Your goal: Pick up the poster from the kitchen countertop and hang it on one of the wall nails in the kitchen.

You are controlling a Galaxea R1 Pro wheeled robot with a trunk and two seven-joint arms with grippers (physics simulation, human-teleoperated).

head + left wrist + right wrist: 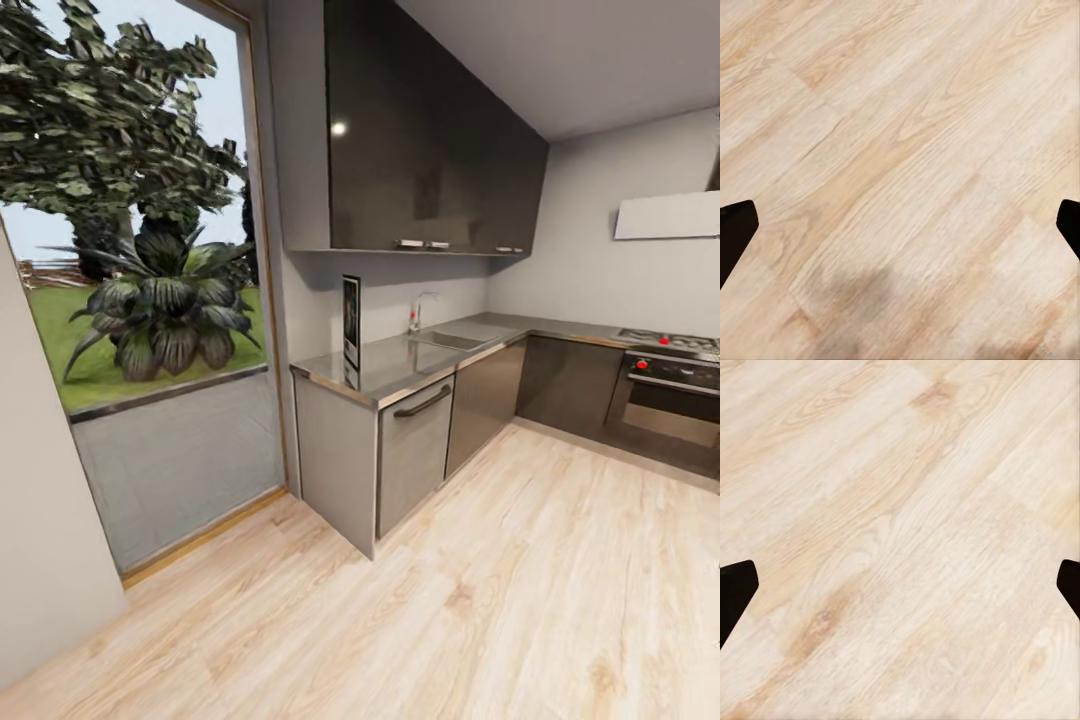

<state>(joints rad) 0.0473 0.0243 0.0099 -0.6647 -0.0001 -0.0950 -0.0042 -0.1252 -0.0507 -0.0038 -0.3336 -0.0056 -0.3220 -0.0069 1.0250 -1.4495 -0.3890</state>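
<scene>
Your poster (351, 320) stands upright at the centre of the head view, seen almost edge-on, on the near left end of the kitchen countertop (400, 365), against the wall. Further along the steel top you see the sink and tap (420, 312); the oven (668, 395) sits at right. Your left gripper (900, 232) and right gripper (900, 592) hang over pale wood floor (480, 600), both spread wide, holding nothing.
</scene>
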